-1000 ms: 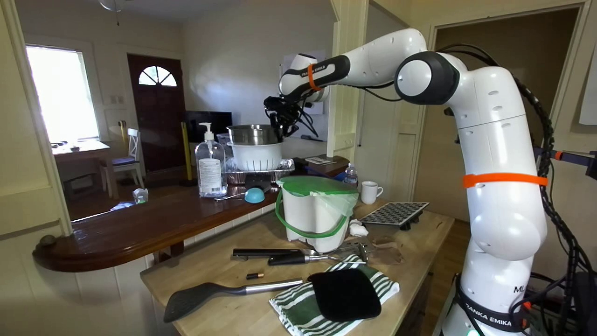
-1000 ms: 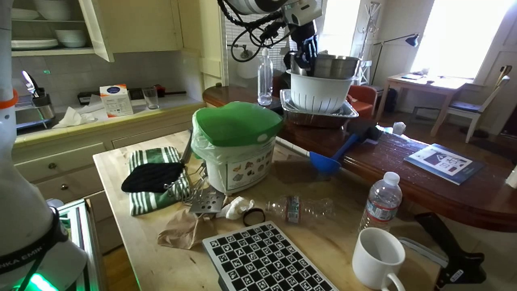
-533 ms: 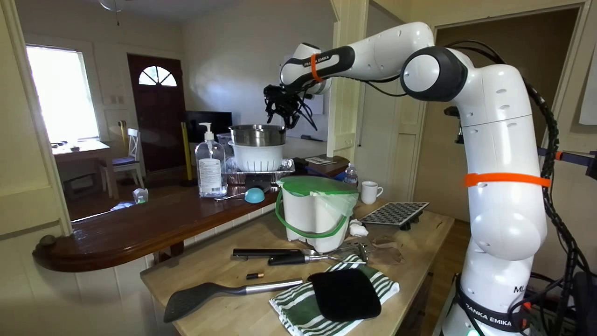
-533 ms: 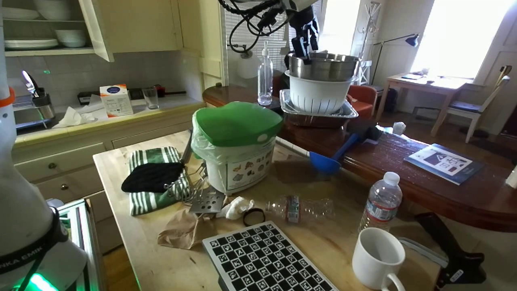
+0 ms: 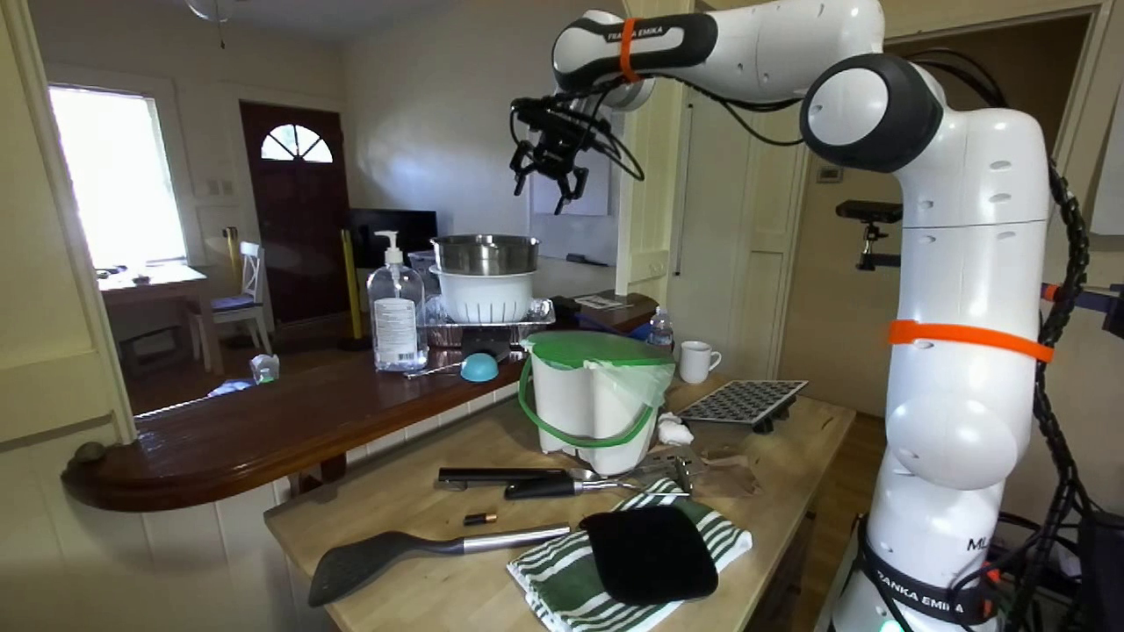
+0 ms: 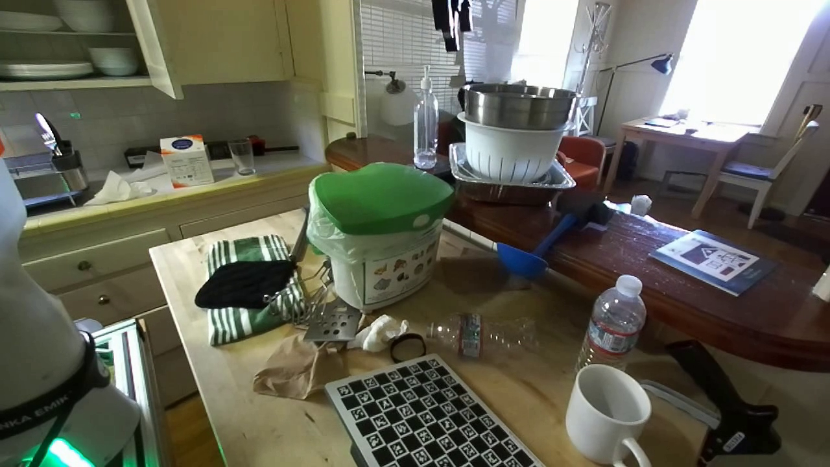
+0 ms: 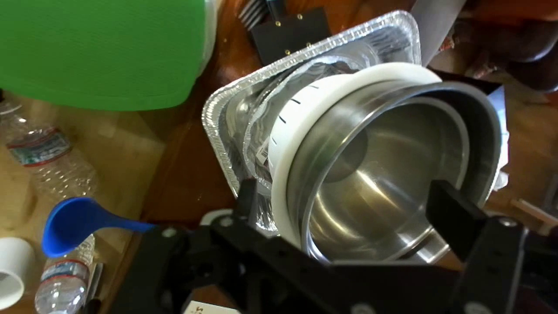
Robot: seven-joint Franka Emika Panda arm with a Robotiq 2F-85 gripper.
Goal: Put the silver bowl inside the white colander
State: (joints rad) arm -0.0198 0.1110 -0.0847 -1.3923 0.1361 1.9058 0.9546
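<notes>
The silver bowl [image 5: 486, 255] sits in the white colander [image 5: 486, 296], its upper part standing above the colander's rim; both exterior views show this. From above, the shiny bowl [image 7: 379, 170] is nested within the colander's white rim [image 7: 283, 183]. My gripper [image 5: 540, 199] hangs in the air above and to the side of the bowl, apart from it. Its jaws are spread wide with nothing between them. In the wrist view the black fingers [image 7: 455, 216] stand far apart in front of the bowl. Only fingertips [image 6: 450, 39] show at the top of an exterior view.
The colander stands in a foil tray [image 6: 512, 189] on the raised wooden counter [image 5: 290, 412]. Close by are a pump bottle [image 5: 396, 316], a green-lidded container [image 6: 379, 201] and a blue ladle [image 6: 522, 259]. A mug [image 6: 606, 415] and utensils lie on the lower table.
My gripper has opened and let go of the bowl's rim. It has risen and drawn back from the bowl, which stays in the colander.
</notes>
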